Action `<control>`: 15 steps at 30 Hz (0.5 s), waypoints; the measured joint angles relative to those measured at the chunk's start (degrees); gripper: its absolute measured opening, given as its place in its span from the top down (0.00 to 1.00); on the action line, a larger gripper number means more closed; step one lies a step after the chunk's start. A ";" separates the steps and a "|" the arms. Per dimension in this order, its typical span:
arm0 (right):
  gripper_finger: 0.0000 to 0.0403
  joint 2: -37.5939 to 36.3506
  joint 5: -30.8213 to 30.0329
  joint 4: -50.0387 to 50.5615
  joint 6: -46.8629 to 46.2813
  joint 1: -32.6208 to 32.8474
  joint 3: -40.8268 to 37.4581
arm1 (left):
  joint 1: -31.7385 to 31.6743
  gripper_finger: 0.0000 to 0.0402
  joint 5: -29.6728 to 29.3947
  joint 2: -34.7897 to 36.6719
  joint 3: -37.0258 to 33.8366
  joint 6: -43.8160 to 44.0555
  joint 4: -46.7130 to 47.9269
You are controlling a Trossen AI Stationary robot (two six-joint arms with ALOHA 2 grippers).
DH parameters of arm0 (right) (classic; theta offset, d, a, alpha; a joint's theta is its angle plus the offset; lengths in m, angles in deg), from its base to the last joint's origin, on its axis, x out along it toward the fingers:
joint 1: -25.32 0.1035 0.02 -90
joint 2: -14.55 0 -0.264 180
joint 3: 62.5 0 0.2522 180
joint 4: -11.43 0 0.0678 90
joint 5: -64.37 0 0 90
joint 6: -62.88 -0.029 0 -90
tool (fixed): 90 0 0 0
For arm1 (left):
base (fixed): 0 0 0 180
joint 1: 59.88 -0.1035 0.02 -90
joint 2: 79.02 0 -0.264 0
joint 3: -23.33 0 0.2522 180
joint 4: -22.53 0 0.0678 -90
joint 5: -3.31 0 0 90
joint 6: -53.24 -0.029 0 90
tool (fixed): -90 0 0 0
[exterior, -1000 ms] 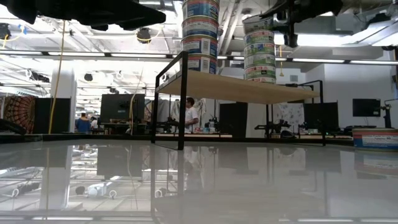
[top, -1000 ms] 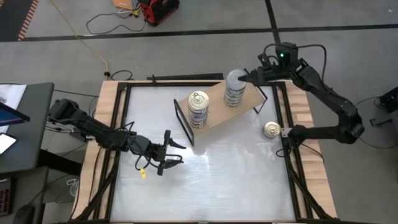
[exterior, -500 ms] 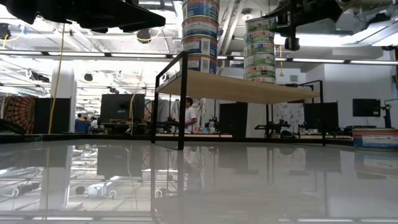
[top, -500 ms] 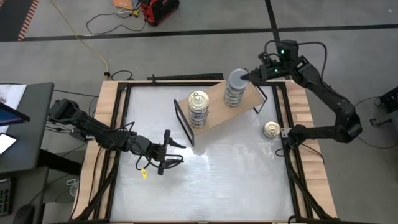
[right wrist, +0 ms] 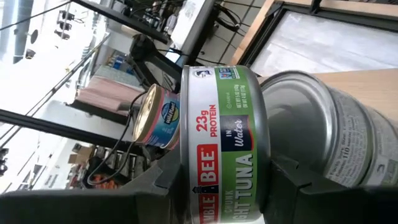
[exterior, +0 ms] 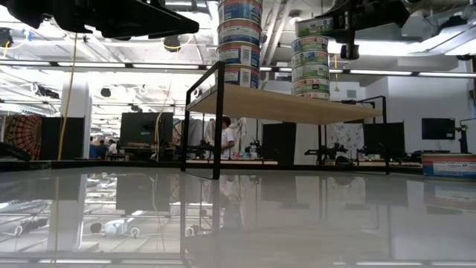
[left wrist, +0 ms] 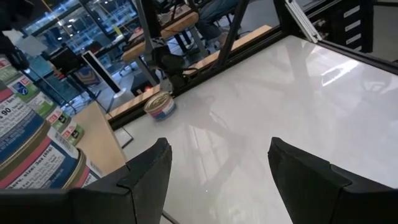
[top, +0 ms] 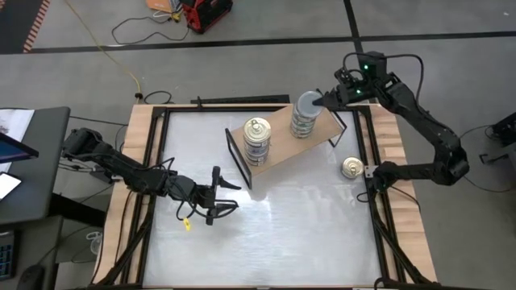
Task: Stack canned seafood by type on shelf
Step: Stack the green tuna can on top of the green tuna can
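Overhead looks straight down, low looks level across; both share the shelf [top: 284, 133].

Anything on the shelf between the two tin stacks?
No. In the high view, only bare shelf lies between the gold-lidded stack and the grey-topped stack.

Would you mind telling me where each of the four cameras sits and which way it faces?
High: overhead, looking straight down; both arms, shelf.
Low: tabletop height, level across the table; shelf, two tin stacks, arms overhead.
Left wrist: on the left arm, past its open left tool; loose tin.
Right wrist: on the right arm; right tool shut on a green tin.
Shared: that loose tin also shows in the high view.
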 joint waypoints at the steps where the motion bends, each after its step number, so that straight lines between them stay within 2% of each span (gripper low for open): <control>1: 0.56 0.08 -0.01 0.01 -0.14 -0.06 0.00 | 0.00 0.36 0.00 0.00 0.00 0.00 -0.17; 9: 0.43 2.98 -0.52 -0.07 -0.76 -0.31 0.00 | 0.00 0.36 -0.15 0.00 0.00 -0.35 -0.35; 15: 0.41 3.94 1.07 -0.57 -1.77 -0.36 0.04 | 0.00 0.36 -0.17 -0.02 0.00 -0.33 0.13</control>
